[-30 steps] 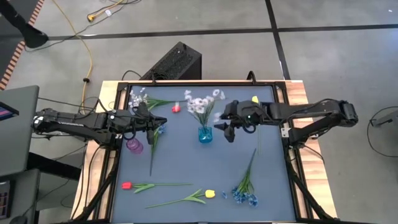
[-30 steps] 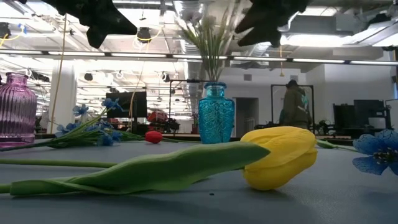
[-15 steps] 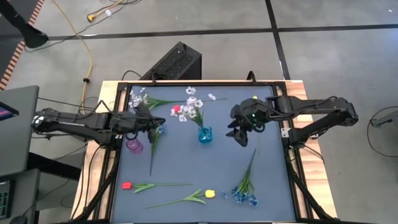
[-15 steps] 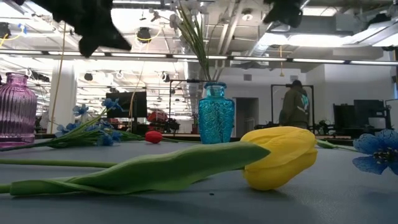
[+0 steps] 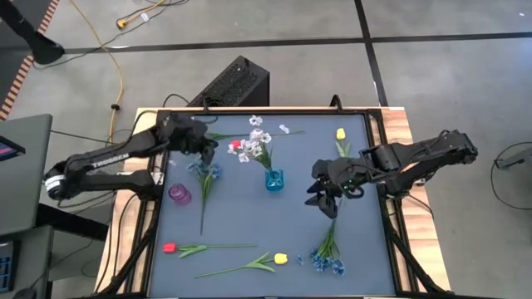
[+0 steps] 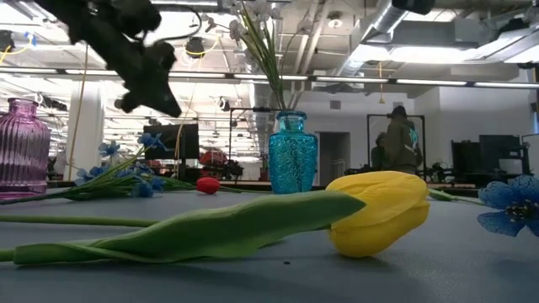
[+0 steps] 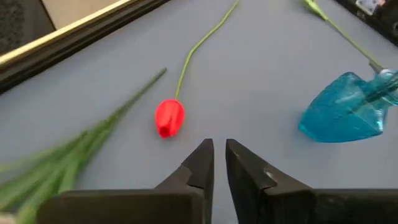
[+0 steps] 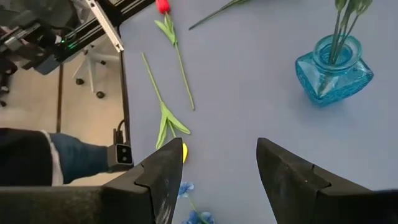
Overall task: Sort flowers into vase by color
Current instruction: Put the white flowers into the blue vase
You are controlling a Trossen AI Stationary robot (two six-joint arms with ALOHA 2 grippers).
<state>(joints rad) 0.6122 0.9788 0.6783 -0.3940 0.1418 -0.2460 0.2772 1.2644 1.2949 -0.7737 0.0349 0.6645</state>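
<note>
Fingers of the left gripper (image 7: 219,163) stand nearly closed, empty, near a small red tulip on a thin green stem (image 7: 169,117). Right wrist view: right gripper (image 8: 214,165) wide apart, empty; ribbed turquoise glass vase (image 8: 334,71) holds stems. High and low views both show 2 blue blossom sprays (image 5: 327,259), a yellow tulip (image 5: 280,259), and a purple glass vase (image 5: 179,194).

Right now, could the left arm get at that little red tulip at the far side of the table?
Probably yes. The left gripper hovers just short of the red tulip, fingers nearly shut and empty, with only bare table between them. It would need to open first.
</note>
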